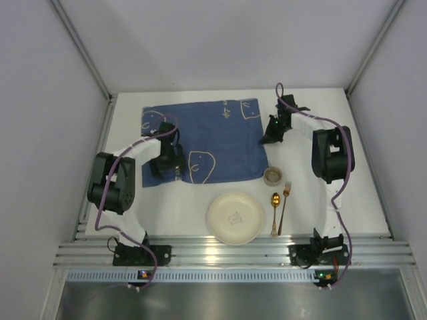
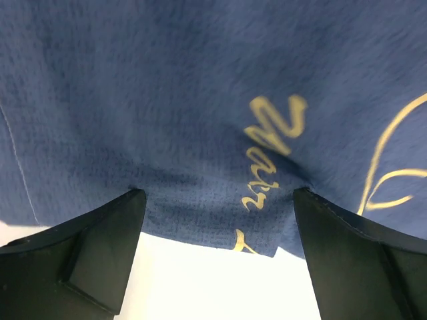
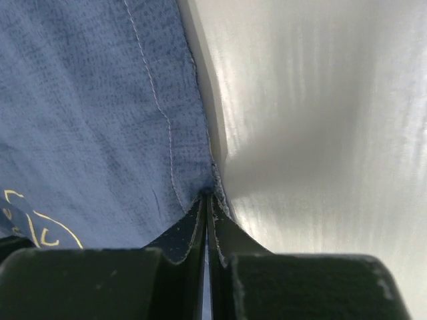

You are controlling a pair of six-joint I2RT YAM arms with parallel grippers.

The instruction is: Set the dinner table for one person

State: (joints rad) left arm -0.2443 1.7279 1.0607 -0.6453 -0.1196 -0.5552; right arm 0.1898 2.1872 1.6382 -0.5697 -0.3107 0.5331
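Note:
A blue cloth (image 1: 213,140) with pale fish outlines lies flat on the white dinner table (image 1: 307,200). My right gripper (image 1: 270,139) is at the cloth's right edge. In the right wrist view it (image 3: 209,197) is shut, with the cloth's (image 3: 87,133) hemmed edge pinched between the fingertips and bare table (image 3: 320,133) to the right. My left gripper (image 1: 168,172) sits low at the cloth's near left part. In the left wrist view it (image 2: 219,197) is open, straddling the cloth's (image 2: 167,100) near edge, with nothing between the fingers.
Near the front stand a cream plate (image 1: 235,217), a gold spoon (image 1: 275,212) and a gold fork (image 1: 284,207) side by side to its right, and a small cup (image 1: 273,176) just off the cloth's near right corner. Grey walls enclose the table.

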